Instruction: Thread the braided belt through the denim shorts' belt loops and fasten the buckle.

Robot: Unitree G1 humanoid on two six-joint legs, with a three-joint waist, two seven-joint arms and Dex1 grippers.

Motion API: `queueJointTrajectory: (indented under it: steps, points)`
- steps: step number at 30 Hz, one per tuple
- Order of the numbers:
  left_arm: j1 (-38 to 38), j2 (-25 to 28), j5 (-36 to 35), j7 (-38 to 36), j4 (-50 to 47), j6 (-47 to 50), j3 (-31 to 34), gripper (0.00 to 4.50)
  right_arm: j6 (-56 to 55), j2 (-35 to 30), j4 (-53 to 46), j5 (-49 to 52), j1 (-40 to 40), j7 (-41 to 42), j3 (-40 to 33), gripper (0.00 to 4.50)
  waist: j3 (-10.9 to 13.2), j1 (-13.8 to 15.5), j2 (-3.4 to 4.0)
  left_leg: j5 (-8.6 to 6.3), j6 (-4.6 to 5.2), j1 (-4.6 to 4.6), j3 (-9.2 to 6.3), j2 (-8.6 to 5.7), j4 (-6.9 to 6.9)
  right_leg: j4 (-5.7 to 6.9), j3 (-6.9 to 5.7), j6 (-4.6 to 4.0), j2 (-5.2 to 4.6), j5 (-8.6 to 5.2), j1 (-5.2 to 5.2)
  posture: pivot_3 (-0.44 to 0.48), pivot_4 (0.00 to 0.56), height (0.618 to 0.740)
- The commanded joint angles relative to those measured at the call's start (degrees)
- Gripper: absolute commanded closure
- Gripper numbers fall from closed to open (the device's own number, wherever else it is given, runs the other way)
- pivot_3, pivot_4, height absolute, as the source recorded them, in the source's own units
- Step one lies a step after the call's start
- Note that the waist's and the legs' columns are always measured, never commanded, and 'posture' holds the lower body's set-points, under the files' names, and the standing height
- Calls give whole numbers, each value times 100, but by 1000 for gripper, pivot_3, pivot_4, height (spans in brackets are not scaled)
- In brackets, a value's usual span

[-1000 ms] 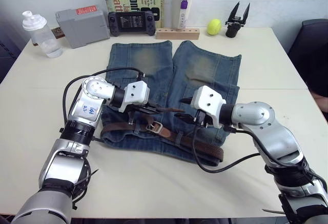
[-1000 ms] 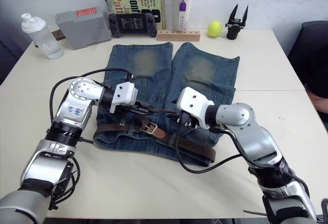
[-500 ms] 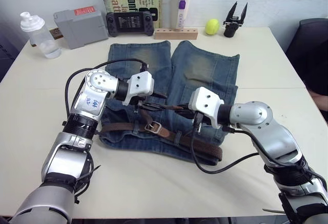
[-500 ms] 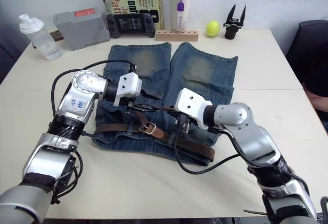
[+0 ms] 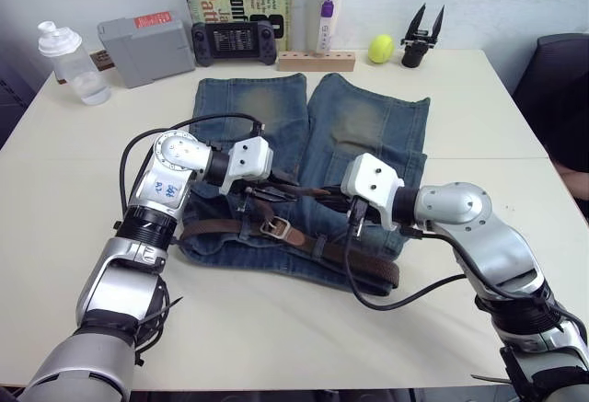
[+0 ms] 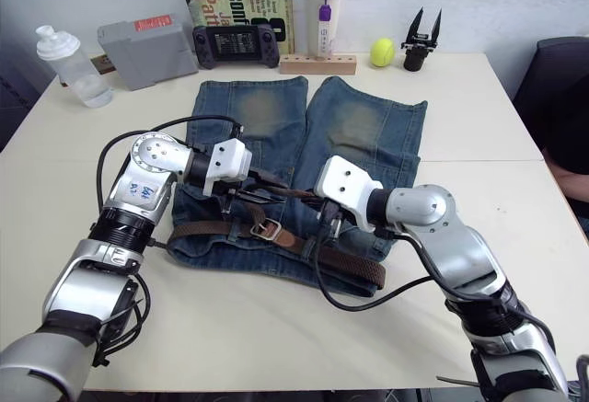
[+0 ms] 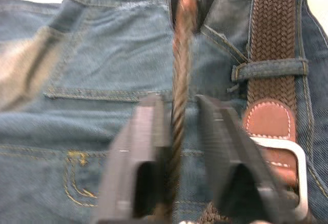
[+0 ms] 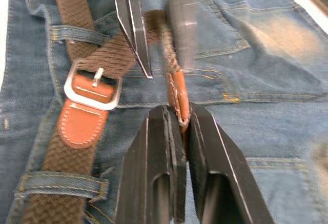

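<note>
Faded blue denim shorts (image 5: 363, 126), woven brown braided belt (image 7: 271, 44), shiny metal buckle (image 8: 93, 84).

Braided belt (image 5: 368, 269) across denim shorts (image 5: 368, 131)

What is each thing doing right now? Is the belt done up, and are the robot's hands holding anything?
braided belt: through waistband loops, free end lifted between both grippers
buckle: flat on the shorts, not fastened
denim shorts: spread flat on the table
left gripper: jaws either side of the braided strap
right gripper: shut on the tan belt tip
tumbler: upright, lid on
</note>
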Motion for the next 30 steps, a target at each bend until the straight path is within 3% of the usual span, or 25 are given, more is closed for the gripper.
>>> queueJointTrajectory:
  steps: [1,11,13,18,26,29,30]
  points:
    - [-185,-83,-96,-128,6,-110,18,4440,-14,-35,-178,129,15,-6,-186,4500,0,1,0,0,0,0,0,0,1,1,0,0,0,0,0,0,150,713]
    - [-320,-235,-155,-22,59,-47,149,4440,-3,13,-185,135,70,-52,-100,4500,0,-3,0,-4,7,-4,1,2,30,17,1,0,0,0,0,0,150,713]
    - [-360,-276,-370,-95,12,410,244,3623,-13,13,-185,132,69,-58,-100,4500,0,1,0,-6,9,-6,0,2,36,21,2,0,0,0,0,0,150,713]
    - [-319,-285,-298,-90,-79,256,212,1825,5,7,-207,145,60,-55,-103,4500,0,-6,0,-7,12,-22,-6,-2,48,27,2,0,0,0,-6,0,150,713]
    - [-339,-253,-214,-195,50,72,155,1825,18,-14,-219,162,56,-56,-115,4500,0,0,0,-7,11,-23,-1,-1,52,37,1,0,5,0,-12,0,150,713]
    - [-349,-250,-202,-193,87,48,153,2598,25,-16,-225,172,53,-67,-117,4500,0,-1,0,-7,11,-23,-1,-1,52,37,1,0,5,0,-13,0,150,713]
    - [-334,-230,-205,-271,82,20,131,3127,26,-14,-227,175,50,-72,-122,4500,0,-1,0,-7,11,-23,-1,-1,52,38,1,0,5,0,-13,0,150,713]
